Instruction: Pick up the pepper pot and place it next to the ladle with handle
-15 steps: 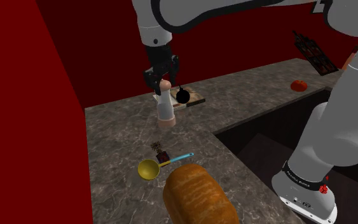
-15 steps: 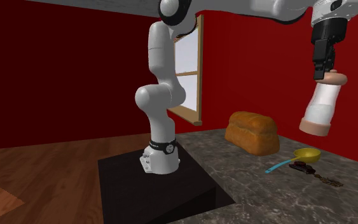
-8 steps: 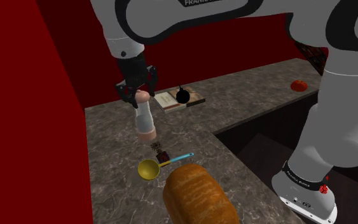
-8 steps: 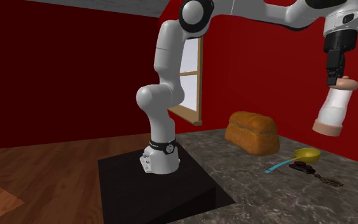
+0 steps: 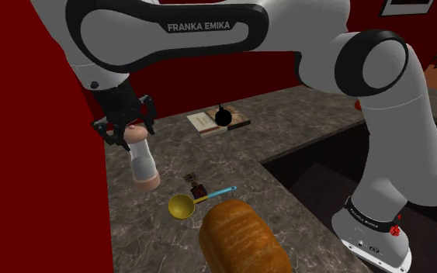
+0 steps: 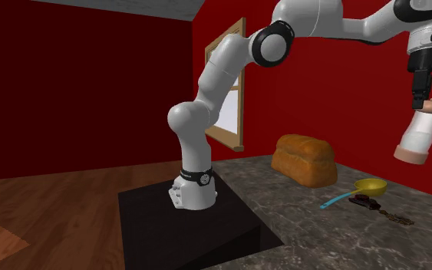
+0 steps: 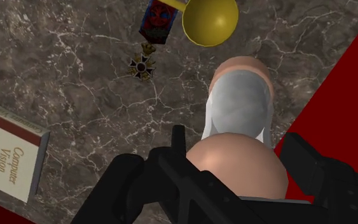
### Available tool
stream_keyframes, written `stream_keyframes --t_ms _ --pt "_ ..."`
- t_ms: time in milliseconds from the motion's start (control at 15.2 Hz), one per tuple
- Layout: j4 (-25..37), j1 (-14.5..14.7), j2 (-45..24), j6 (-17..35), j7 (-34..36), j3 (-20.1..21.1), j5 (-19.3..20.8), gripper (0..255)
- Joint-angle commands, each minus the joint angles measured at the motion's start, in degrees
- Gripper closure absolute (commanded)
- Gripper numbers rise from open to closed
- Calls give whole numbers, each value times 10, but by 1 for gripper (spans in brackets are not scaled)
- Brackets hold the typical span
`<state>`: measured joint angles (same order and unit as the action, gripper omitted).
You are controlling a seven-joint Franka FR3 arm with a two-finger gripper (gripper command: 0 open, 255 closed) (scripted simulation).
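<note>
The pepper pot (image 5: 142, 161) is a white cylinder with tan ends, hanging tilted in the air above the marble counter (image 5: 286, 124). My black gripper (image 5: 126, 130) is shut on its tan top knob. In the second exterior view the pepper pot (image 6: 418, 136) hangs from the gripper (image 6: 421, 98) high above the counter. From the wrist, the pepper pot (image 7: 240, 114) is clasped between the fingers (image 7: 177, 147). The ladle (image 5: 183, 205) has a yellow bowl and a blue handle and lies on the counter in front of the pot, also seen as the ladle (image 6: 369, 186) and the ladle (image 7: 210, 20).
A bread loaf (image 5: 240, 239) lies close to the ladle on the near side. A small dark red item (image 5: 199, 188) sits by the ladle's handle. Books (image 5: 218, 120) with a black round object (image 5: 223, 116) lie further back. A red wall (image 5: 61, 171) borders the counter at the shoulder view's left.
The arm has swung toward the shoulder view's left and nearer the ladle, carrying the pepper pot with it. In the second exterior view the pot moved right.
</note>
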<state>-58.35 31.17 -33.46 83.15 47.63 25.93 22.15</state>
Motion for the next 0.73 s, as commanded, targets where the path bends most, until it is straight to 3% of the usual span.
stream_keyframes --t_ms 0,660 --pt "106 41 -66 -41 2 -8 20 255" --pt "-31 8 -33 58 24 -2 10 255"
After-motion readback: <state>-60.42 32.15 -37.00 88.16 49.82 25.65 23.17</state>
